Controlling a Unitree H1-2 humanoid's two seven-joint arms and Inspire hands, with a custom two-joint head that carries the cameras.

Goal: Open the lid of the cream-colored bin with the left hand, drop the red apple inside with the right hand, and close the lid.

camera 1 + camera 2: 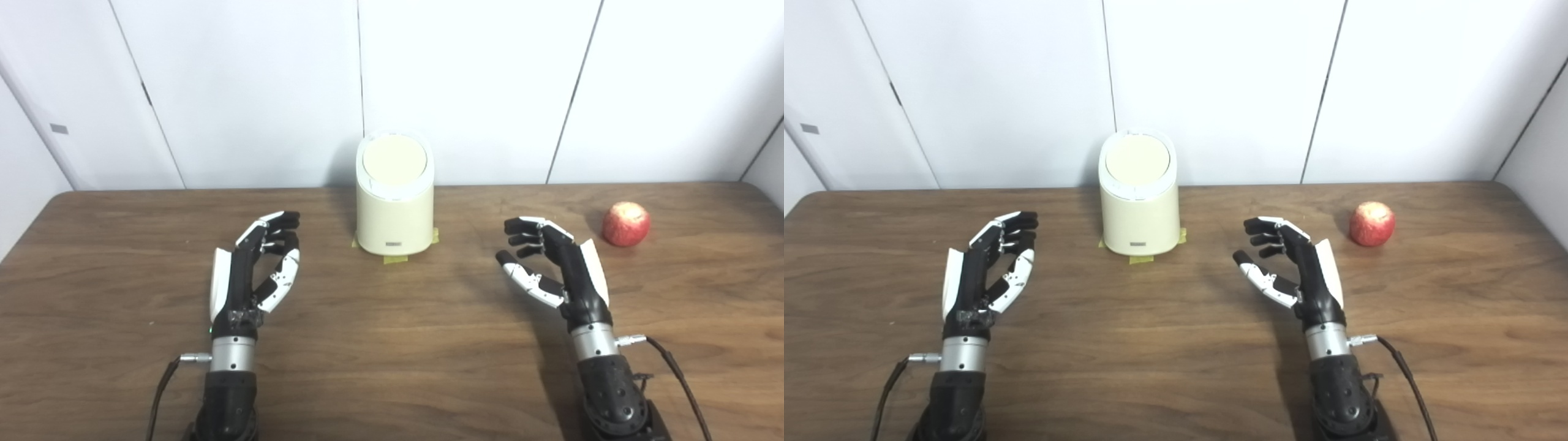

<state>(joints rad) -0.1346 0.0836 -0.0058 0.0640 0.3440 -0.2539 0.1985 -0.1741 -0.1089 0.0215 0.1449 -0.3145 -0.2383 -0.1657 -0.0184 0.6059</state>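
Note:
A cream-colored bin [394, 214] stands upright at the back middle of the wooden table, its round lid [394, 160] down flat on top. A red apple [625, 224] rests on the table to the bin's right. My left hand [257, 269] hovers open in front and to the left of the bin, fingers loosely curled, holding nothing. My right hand [551, 266] is open too, between bin and apple and a little nearer me, apart from both.
Yellow tape pieces [395, 259] mark the bin's base. The table's [392, 355] far edge meets a white panelled wall just behind the bin. Cables trail from both wrists near the bottom edge.

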